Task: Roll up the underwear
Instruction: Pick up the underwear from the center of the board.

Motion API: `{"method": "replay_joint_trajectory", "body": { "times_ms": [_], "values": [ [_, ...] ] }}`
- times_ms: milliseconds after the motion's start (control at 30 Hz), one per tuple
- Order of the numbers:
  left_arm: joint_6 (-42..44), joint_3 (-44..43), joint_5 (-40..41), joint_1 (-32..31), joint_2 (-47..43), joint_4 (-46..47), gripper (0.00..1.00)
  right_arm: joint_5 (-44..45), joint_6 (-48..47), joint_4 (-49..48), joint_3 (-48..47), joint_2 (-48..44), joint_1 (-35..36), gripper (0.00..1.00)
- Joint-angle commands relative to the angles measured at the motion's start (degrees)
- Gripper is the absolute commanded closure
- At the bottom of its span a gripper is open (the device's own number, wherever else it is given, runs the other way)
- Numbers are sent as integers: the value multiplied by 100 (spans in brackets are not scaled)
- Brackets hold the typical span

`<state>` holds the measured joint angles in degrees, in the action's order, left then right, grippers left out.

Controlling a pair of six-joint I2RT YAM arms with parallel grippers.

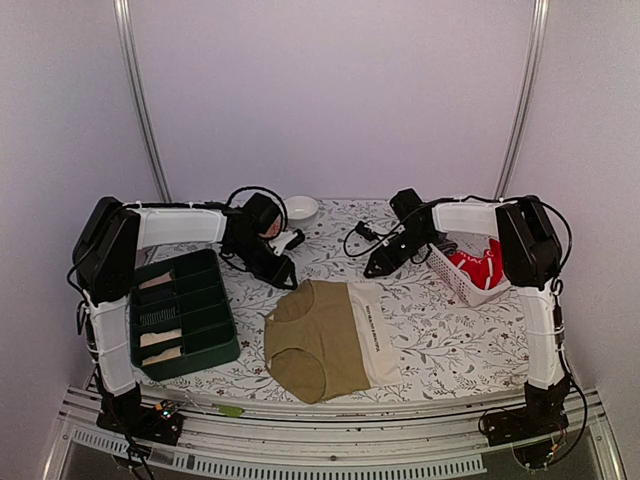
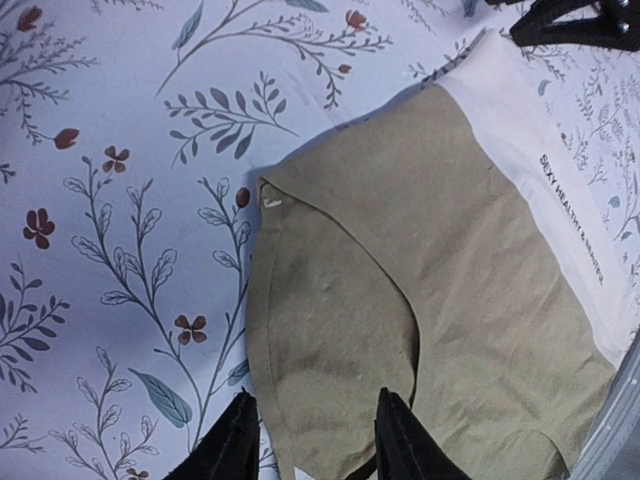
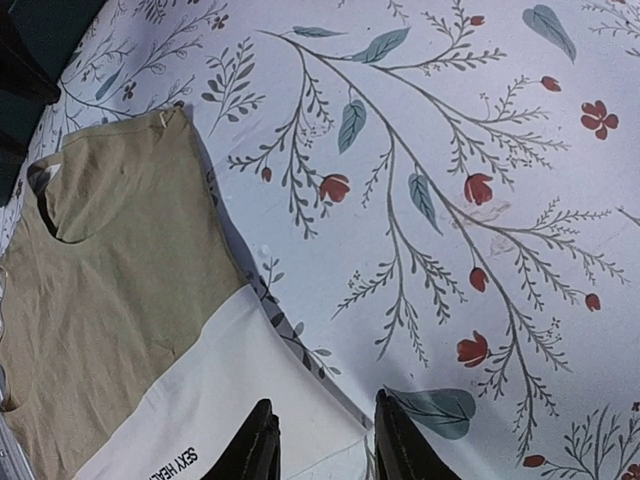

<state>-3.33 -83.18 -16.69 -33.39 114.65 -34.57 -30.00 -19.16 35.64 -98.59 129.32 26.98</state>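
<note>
A khaki-tan underwear point(image 1: 318, 340) with a white waistband point(image 1: 372, 330) lies flat in the middle of the flowered cloth. My left gripper point(image 1: 285, 277) hovers at its far left corner. In the left wrist view the left gripper point(image 2: 315, 440) is open, its fingers point(image 2: 235, 445) straddling the tan edge point(image 2: 300, 330). My right gripper point(image 1: 376, 269) is at the far end of the waistband. Seen from the right wrist, the right gripper point(image 3: 325, 445) stands open over the waistband's corner point(image 3: 300, 400). Neither holds cloth. A red underwear point(image 1: 482, 266) sits in a white basket point(image 1: 462, 288).
A green divided tray point(image 1: 226, 312) at the left holds cream rolls point(image 1: 160, 340) and a grey one point(image 1: 160, 318). A white bowl point(image 1: 300, 208) stands at the back. The right gripper's black tips point(image 2: 575, 22) show at the top right of the left wrist view.
</note>
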Motion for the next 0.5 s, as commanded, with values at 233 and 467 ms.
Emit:
{"method": "replay_joint_trajectory", "body": {
  "times_ms": [233,467],
  "values": [
    [11,113,90,78,-18,82,59,439,-325,5,489,297,403,78],
    [118,201,307,85,48,95,58,867,-210,-26,464,240,413,100]
  ]
}}
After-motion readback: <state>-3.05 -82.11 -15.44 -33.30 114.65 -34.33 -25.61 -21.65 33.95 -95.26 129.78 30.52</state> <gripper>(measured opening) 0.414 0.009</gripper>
